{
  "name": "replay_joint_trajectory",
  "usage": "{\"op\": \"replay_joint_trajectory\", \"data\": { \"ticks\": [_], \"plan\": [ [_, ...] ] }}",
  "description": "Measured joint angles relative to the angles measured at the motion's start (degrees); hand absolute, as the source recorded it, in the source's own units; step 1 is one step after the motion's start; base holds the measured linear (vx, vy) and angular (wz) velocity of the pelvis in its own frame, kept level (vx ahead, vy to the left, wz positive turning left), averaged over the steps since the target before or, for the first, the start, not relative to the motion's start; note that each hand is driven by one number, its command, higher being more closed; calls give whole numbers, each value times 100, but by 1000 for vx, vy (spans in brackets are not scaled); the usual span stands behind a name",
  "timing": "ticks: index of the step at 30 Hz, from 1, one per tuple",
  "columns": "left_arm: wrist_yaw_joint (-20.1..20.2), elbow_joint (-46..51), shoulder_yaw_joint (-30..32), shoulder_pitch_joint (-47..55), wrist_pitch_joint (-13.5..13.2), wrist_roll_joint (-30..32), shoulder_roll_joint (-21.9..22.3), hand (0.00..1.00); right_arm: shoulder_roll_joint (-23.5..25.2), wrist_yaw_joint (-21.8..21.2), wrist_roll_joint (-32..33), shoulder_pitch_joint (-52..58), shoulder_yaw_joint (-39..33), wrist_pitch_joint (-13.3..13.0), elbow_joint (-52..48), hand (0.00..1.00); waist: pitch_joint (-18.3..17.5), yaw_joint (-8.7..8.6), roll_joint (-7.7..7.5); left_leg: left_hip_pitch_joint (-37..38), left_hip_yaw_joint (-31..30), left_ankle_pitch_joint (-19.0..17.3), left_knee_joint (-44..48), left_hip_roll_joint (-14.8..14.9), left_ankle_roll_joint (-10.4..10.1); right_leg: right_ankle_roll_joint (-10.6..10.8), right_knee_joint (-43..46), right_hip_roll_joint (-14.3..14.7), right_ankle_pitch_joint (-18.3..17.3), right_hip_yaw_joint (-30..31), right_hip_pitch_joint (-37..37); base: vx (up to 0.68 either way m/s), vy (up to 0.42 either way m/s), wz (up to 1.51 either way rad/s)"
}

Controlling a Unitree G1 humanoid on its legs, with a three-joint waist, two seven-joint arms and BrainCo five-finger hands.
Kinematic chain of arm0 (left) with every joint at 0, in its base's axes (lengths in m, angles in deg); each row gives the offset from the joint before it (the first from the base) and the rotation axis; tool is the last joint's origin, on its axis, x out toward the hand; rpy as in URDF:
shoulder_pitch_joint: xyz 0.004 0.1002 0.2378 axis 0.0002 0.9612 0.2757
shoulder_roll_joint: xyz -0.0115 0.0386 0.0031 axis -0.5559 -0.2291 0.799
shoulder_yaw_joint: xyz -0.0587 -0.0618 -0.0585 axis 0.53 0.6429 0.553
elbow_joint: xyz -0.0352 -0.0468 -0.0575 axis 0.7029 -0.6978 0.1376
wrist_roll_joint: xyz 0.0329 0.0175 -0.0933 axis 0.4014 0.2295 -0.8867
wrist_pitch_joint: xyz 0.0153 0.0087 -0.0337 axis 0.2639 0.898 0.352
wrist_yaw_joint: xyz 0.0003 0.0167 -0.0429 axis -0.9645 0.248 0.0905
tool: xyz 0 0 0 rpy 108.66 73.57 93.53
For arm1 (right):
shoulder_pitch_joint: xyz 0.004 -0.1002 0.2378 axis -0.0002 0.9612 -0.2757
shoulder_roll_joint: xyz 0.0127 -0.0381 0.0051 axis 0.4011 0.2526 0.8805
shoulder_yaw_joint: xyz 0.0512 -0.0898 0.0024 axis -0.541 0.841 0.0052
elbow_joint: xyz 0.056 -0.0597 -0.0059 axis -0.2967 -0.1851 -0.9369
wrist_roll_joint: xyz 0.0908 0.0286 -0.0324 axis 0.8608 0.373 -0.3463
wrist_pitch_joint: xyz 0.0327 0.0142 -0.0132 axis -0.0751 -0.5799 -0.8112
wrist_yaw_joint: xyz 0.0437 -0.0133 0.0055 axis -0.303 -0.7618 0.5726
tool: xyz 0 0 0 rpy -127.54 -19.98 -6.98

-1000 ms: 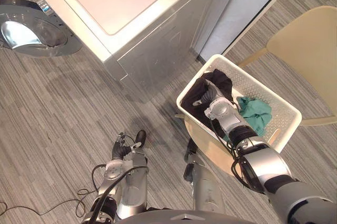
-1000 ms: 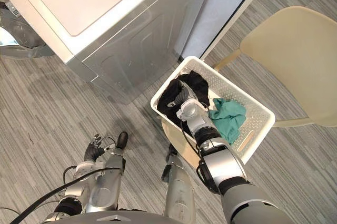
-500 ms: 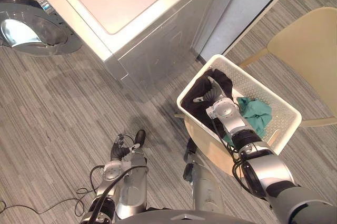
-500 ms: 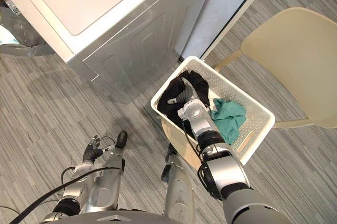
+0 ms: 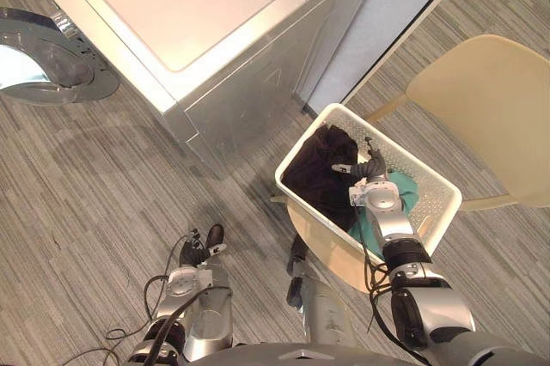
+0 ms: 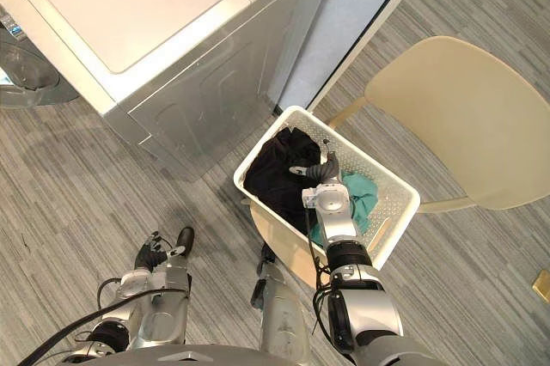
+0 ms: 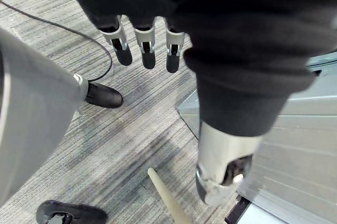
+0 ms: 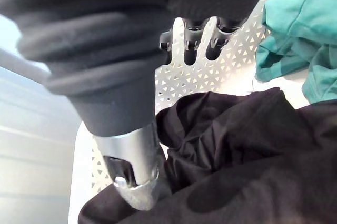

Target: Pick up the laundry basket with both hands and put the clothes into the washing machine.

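Observation:
The white perforated laundry basket (image 5: 427, 187) rests on a round beige seat (image 5: 337, 254) beside the washing machine (image 5: 215, 5). A black garment (image 5: 316, 179) fills its near-left half and a teal one (image 5: 406, 187) lies to the right. My right hand (image 5: 369, 186) hovers inside the basket between the two garments. In the right wrist view its fingers (image 8: 192, 48) are straight over the mesh wall (image 8: 210, 79), the black garment (image 8: 237, 150) lies below them, and nothing is held. My left hand (image 5: 196, 256) hangs low over the floor, fingers (image 7: 147, 50) straight and empty.
The washing machine's round door (image 5: 43, 65) stands swung out at the far left. A beige chair (image 5: 490, 108) is close behind the basket on the right. Striped grey carpet (image 5: 103, 186) lies between me and the machine.
The camera has shifted. My right hand has come off the black garment and moved toward the basket's middle, with its fingers now straight. The left hand hangs slightly lower.

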Motion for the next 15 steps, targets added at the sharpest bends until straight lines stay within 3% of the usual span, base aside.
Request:
{"op": "replay_joint_trajectory", "data": {
  "ticks": [3, 8, 15],
  "plan": [
    [29, 7, -6, -2, -4, -10, -28, 0, -110, -10, -425, -29, -10, 20, 13, 0, 0, 10, 0, -3, -14, 12, -3, -8, -3, 1, 1, -1, 3, -10, -1, 12, -2, 1],
    [35, 43, -9, -14, -31, -58, -126, 0, -299, -26, -588, -337, 57, 71, 289, 0, 0, 21, 2, -109, -33, 20, -2, -17, -2, 4, 3, -7, 5, -18, -72, 0, 0, 0],
    [37, 66, -10, -74, -53, -114, -141, 0, -402, -76, -66, -807, 168, 120, 754, 0, 2, 76, 5, -328, -52, 63, -5, -16, -10, -1, 5, -39, 41, -55, -268, 17, 6, 2]
  ]
}}
